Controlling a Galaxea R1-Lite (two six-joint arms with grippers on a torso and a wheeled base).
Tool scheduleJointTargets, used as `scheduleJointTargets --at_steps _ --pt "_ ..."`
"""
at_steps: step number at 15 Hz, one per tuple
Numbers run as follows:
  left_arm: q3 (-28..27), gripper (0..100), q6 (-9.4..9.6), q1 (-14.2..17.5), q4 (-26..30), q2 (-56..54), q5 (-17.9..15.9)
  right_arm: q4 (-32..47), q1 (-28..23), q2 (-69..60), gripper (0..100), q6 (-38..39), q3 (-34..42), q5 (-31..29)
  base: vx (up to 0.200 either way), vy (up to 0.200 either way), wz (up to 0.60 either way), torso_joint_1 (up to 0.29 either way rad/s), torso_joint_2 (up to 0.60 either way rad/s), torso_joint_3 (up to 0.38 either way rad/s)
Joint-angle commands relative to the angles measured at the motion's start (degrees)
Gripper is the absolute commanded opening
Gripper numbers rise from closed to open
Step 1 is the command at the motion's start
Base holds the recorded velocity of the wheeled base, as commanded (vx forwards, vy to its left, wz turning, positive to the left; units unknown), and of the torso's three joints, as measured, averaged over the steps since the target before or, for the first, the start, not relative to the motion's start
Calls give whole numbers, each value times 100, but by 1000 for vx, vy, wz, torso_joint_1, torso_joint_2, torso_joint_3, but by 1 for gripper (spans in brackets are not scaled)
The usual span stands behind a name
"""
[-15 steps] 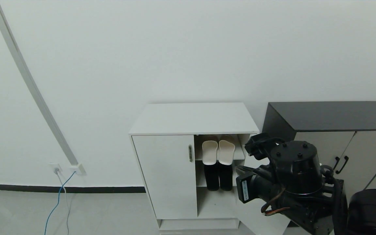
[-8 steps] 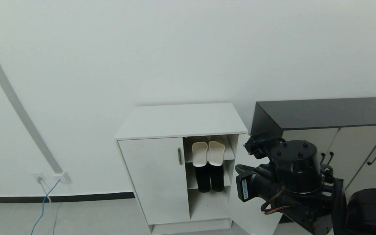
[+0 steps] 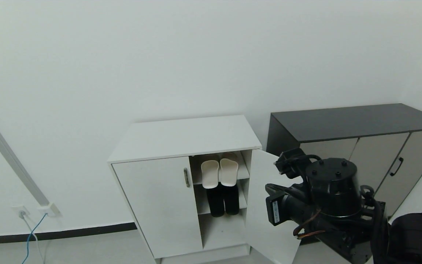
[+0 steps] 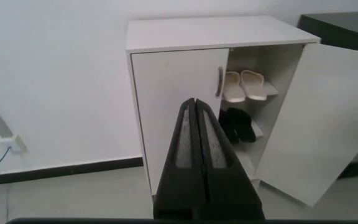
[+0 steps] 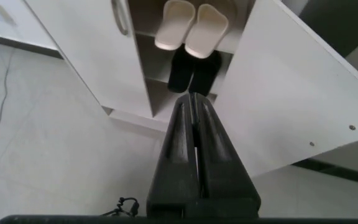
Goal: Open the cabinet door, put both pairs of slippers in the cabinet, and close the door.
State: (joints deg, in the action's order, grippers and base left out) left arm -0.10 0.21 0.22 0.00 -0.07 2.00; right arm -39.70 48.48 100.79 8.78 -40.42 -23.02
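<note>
A white, smooth-faced laminate cabinet (image 3: 181, 137) stands on a pale grey floor (image 3: 86, 249) against a plain white wall. Its flat right-hand door (image 3: 266, 209) is swung wide open and its left-hand door (image 3: 156, 205) is closed, with a slim brushed-metal bar handle (image 3: 186, 177) upright along that door's inner edge. Both pairs are already inside the open half — a pair of cream, round-toed foam slippers (image 3: 219, 173) lies side by side on the upper shelf, and a pair of matt black slippers (image 3: 224, 200) sits directly below on the middle shelf.

The left end effector (image 4: 195, 102), two long black tapered fingers, is clenched flat with nothing between them. It hangs in front of the closed left-hand door, well apart from it. The right end effector (image 5: 193, 96) is likewise pressed together and empty — it points toward the open compartment beside the open door's inner face and touches nothing.

A low sideboard with a matt black top and grey doors (image 3: 346, 121) stands just right of the cabinet. A thin blue cable (image 3: 31, 234) trails from a white wall socket (image 3: 20, 211).
</note>
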Motion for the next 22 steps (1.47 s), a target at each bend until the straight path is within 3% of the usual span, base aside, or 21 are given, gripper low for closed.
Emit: scheduleJointTargets --at_steps 1,6,11,16,22 --pt "1 0 -3 -4 0 7 2 -2 -5 11 0 1 -1 -1 -200 0 0 2 2 7" --pt "1 0 -3 -4 0 7 2 -90 -331 178 0 -122 -71 -36 -40 0 0 -1 0 0" --pt "1 0 -3 -4 0 7 -7 -160 -1183 679 0 -157 -625 -1 0 0 0 0 0 0" --pt "1 0 -3 -4 0 7 2 270 -2273 1452 0 -157 -1829 553 0 0 0 0 0 0" --pt "1 0 -3 -4 0 7 2 587 -3064 2973 0 -157 -3666 676 0 0 0 0 0 0"
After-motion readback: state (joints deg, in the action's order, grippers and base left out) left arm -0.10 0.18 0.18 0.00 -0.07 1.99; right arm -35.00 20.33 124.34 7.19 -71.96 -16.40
